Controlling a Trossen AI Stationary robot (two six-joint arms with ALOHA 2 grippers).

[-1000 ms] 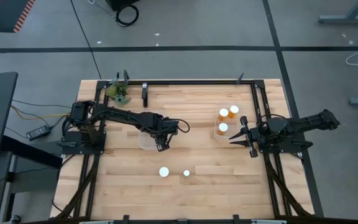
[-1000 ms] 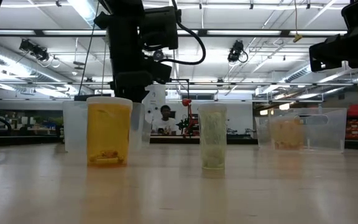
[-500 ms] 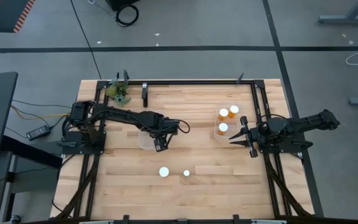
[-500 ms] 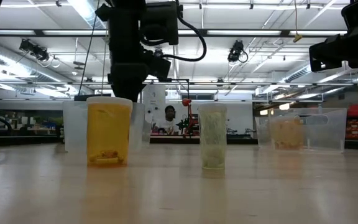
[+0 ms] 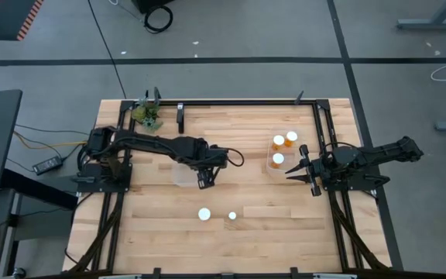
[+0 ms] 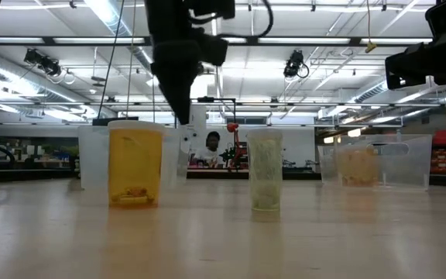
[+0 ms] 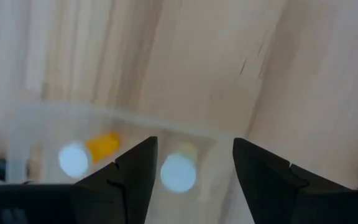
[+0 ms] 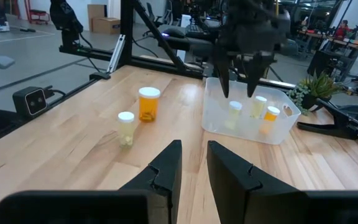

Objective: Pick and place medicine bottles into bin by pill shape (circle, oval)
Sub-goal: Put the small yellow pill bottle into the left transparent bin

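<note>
Above the pale wooden surface [image 5: 246,232], the left gripper [image 5: 205,180] hangs empty, fingers apart, beside the clear plastic left tub [image 8: 253,118], apparently between picks; two white-capped medicine bottles [image 5: 204,214] stand nearby, the right gripper [image 5: 291,172] waiting, slightly parted.

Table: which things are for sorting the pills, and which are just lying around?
For the job: amber bottle, pale bottle, left bin, right bin, left gripper by the left bin, right gripper by the right bin.
Lying about: plant, power brick, cable coil.
</note>
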